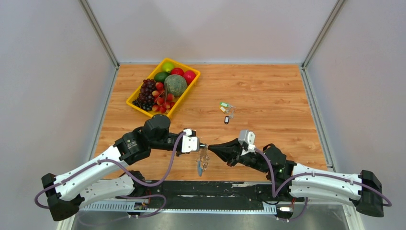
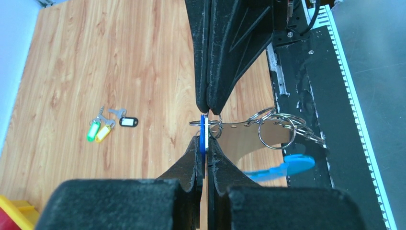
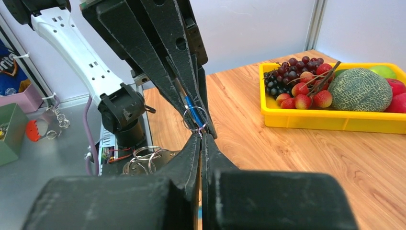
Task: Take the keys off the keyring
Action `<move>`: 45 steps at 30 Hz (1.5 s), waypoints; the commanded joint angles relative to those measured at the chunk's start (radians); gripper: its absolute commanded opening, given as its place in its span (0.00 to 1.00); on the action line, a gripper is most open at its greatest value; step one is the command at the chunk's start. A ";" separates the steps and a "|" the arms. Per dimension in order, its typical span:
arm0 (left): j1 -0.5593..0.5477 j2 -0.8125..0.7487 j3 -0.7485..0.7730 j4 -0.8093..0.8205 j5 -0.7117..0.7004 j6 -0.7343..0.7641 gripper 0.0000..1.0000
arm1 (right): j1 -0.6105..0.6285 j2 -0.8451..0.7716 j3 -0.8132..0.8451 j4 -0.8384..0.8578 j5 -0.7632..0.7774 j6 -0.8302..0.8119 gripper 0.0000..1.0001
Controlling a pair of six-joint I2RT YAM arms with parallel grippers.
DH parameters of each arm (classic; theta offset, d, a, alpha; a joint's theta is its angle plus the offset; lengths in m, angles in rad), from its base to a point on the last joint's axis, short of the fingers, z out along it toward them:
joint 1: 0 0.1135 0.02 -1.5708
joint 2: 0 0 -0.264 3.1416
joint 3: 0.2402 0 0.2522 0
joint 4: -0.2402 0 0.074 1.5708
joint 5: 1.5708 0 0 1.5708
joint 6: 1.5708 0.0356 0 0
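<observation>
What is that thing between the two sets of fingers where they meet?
A blue key tag on a small ring of the keyring, pinched from both sides; the left wrist view shows it clearest.

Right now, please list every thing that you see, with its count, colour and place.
keys: three, green, yellow and black tags, loose mid-table.
keyring: one, silver, hanging in mid-air, near side.
blue tag: one, blue, pinched edge-on beside the keyring.
blue piece: one, blue, dangling from the keyring.
tray: one, yellow, far left, holding fruit.
table: one, brown wood, underneath.
left pincer: one, black, shut on the blue tag.
right pincer: one, black, shut on the keyring.
</observation>
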 commanded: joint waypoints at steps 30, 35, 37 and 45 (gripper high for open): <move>-0.001 -0.008 0.011 0.040 0.026 -0.003 0.00 | 0.004 0.082 0.071 0.023 -0.064 -0.004 0.17; -0.002 -0.006 0.010 0.040 0.031 -0.003 0.00 | 0.004 0.083 0.069 0.037 -0.068 0.002 0.20; -0.002 -0.006 0.009 0.040 0.030 -0.003 0.00 | 0.003 0.085 0.073 0.034 -0.073 0.000 0.10; -0.001 -0.007 0.009 0.039 0.028 -0.003 0.00 | 0.003 0.064 0.065 0.043 -0.077 0.013 0.00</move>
